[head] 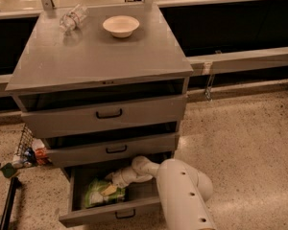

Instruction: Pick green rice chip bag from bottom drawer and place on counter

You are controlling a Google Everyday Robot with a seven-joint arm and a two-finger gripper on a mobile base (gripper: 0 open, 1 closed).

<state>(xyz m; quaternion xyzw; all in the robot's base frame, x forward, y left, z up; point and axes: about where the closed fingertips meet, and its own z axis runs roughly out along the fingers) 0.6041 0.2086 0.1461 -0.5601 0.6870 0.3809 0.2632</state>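
The bottom drawer (110, 213) of the grey cabinet is pulled open. The green rice chip bag (93, 194) lies inside it at the left, crinkly light green with a pale label. My gripper (109, 189) reaches down into the drawer from the right on the white arm and sits at the bag's right side, touching or just above it. The counter (101, 56) is the flat grey cabinet top above.
A white bowl (120, 26) and a clear plastic bottle (72, 18) lie at the back of the counter. The two upper drawers (108, 115) are slightly open. A wire basket with small items (26, 150) stands on the floor at the cabinet's left. My white arm (182, 195) fills the lower middle.
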